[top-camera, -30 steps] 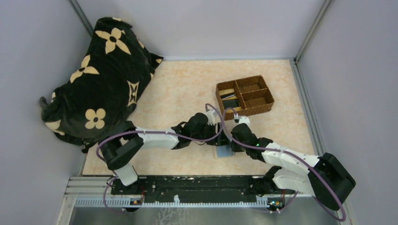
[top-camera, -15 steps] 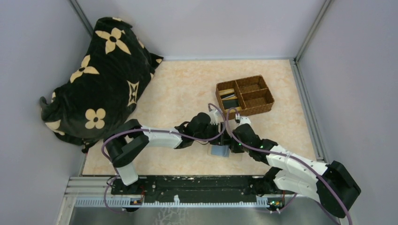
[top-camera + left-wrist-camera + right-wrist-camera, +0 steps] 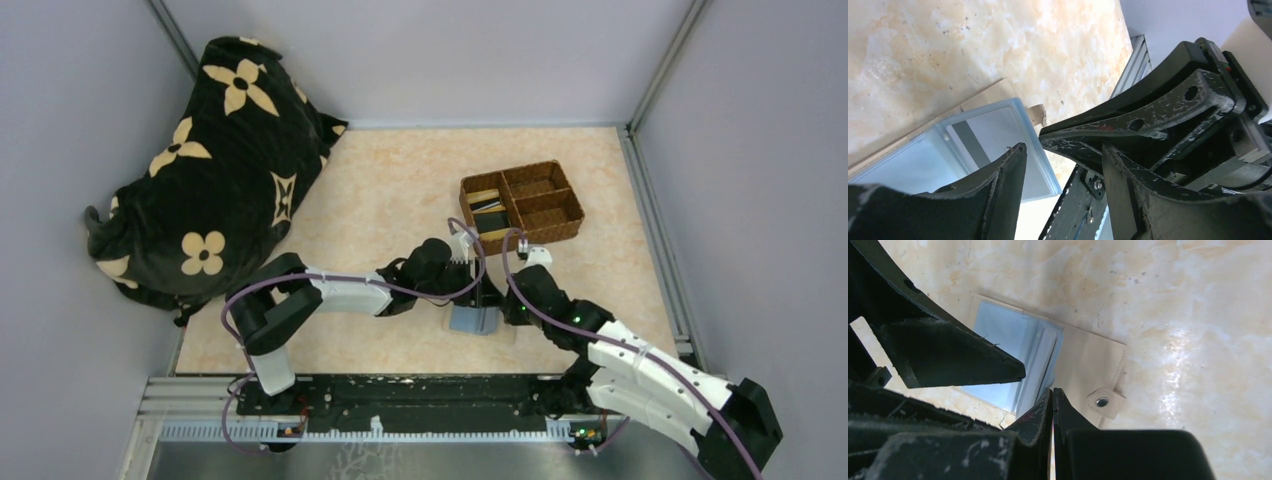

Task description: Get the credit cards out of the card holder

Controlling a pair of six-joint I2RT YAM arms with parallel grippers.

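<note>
Top view's evenly lit from above and sharp, only soft shadows. Wrist shots are rougher: the glossy peach marbled tabletop (image 3: 1193, 365) throws a white glare patch right of centre in the right one and washes out upper left in the left one. Near foreground's dark and mushy.

Table (image 3: 1173, 315) first: a marbled peach top, polished, glossy enough to throw back the light. On it lies the card holder (image 3: 1088, 360), matt cream outside, leather-like, with a small shiny metal snap (image 3: 1102, 401) on its tab. Inside are smooth pale blue sleeves, faintly see-through, over a sleek plastic credit card (image 3: 998, 130). Both sets of jaws are matt black plastic, badly scuffed. The tray (image 3: 548, 233) is rough brown weave; the cloth (image 3: 220, 150) is plush and black.
</note>
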